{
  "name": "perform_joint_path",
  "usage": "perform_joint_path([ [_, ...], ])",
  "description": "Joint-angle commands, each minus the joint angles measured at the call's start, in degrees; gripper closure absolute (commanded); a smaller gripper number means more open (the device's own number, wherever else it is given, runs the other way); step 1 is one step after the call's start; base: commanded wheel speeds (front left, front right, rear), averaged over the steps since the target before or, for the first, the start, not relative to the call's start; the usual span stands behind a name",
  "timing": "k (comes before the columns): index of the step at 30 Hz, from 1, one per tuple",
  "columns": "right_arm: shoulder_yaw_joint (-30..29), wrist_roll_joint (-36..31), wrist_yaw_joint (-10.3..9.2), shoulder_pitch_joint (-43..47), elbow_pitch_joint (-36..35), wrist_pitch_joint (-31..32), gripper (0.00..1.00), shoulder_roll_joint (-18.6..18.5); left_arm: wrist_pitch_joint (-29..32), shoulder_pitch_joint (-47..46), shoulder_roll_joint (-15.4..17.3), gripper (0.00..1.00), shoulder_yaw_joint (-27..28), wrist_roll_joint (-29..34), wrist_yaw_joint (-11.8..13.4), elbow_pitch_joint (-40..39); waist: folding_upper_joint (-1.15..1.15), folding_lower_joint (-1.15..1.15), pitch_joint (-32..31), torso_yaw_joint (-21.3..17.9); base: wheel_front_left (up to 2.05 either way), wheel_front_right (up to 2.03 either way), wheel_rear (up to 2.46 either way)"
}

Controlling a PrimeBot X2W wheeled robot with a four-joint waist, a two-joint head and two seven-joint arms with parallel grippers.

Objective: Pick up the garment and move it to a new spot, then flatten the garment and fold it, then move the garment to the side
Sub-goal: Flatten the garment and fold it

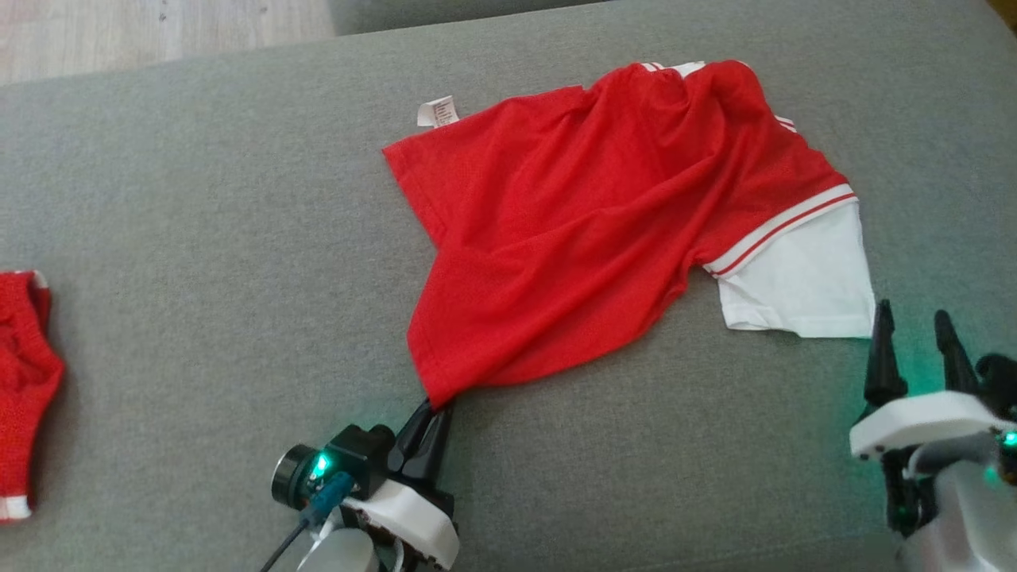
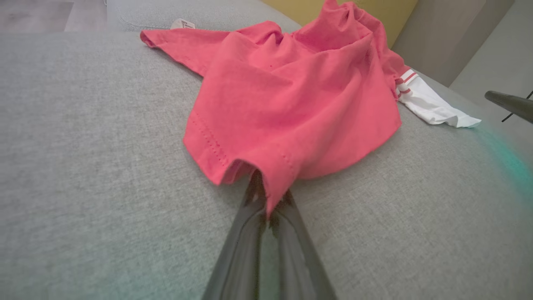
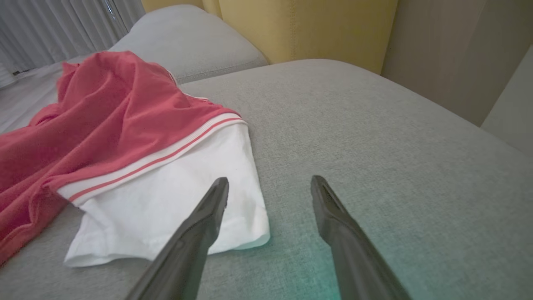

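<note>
One garment [image 1: 572,222] on the sofa [image 1: 199,199], right of centre.
Its near corner sits in the left gripper [image 1: 437,407]; right gripper [image 1: 914,311] just beside its right sleeve; a cloth [image 1: 24,373] well apart, far left.

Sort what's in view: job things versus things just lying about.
Job: red-and-white shirt; left gripper, shut on its hem corner; right gripper, open by the white sleeve.
Lying about: second red garment at the left edge; grey cushion underneath.

Your left gripper [image 1: 439,407] has two long, tapering black fingers on a white moulded mount [image 1: 409,516]. Left of that mount you see a black round-lensed camera [image 1: 290,475] with a green light and a blue-plugged black cable [image 1: 282,548]. Your right gripper [image 1: 914,311] matches it.
</note>
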Motion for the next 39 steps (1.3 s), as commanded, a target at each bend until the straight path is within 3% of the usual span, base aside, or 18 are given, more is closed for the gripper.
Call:
perform_joint_path([
  [1, 0.81, -0.07, 0.22, -3.03, 0.17, -0.23, 0.00, -1.39, -0.29, -0.51, 0.10, 1.00, 1.01, -0.42, -0.25, -1.58, 0.00, 0.00, 0.25, 0.52, 0.00, 0.00, 0.00],
  [11, 0.41, -1.62, 0.22, -8.27, 14.59, 6.93, 0.00, -2.31, -0.29, -1.09, 0.10, 1.00, -0.46, -1.28, -0.32, -1.37, 0.00, 0.00, 1.45, 2.52, 0.00, 0.00, 0.00],
  [12, 0.65, -1.35, 0.22, -8.42, 15.76, 7.85, 0.25, -2.08, -0.29, -1.11, 0.10, 1.00, -0.49, -1.35, -0.33, -1.37, 0.00, 0.00, 1.42, 2.65, 0.00, 0.00, 0.00],
  [13, 0.98, -1.12, 0.22, -8.41, 16.62, 8.38, 1.00, -2.00, -0.29, -1.10, 0.10, 1.00, -0.47, -1.45, -0.33, -1.40, 0.00, 0.00, 1.38, 2.76, 0.00, 0.00, 0.00],
  [17, 3.45, 1.85, 0.22, -8.04, 17.24, 7.53, 1.00, -1.84, -0.29, -0.67, 0.10, 1.00, -0.10, -2.09, -0.34, -2.23, 0.00, 0.00, 0.42, 3.12, 0.00, 0.00, 0.00],
  [23, 7.21, 8.56, 0.22, -8.04, 12.65, 2.79, 1.00, -2.75, -0.29, 0.03, 0.10, 1.00, -0.55, -3.07, -0.34, -4.59, 0.00, 0.00, -2.71, 3.60, 0.00, 0.00, 0.00],
  [28, 10.95, 19.15, 0.22, -9.48, 1.75, 0.41, 1.00, -3.74, -0.29, -1.92, 1.09, 1.00, -1.31, -5.79, -0.34, -9.78, 0.00, 0.00, -7.27, 4.36, 0.00, 0.00, 0.00],
  [34, 12.71, 28.20, 0.22, -12.81, -11.64, -0.07, 1.00, -6.75, -0.08, -9.32, 8.12, 1.00, -2.71, -13.22, -0.35, -16.86, 0.00, 0.00, -12.92, 5.36, 0.00, 0.00, 0.00],
  [39, 10.79, 30.87, 0.22, -17.64, -20.85, 1.77, 1.00, -9.30, 4.89, -17.95, 14.26, 1.00, 0.88, -20.98, -0.35, -23.17, 0.00, 0.00, -15.03, 6.23, 0.00, 0.00, 0.00],
])
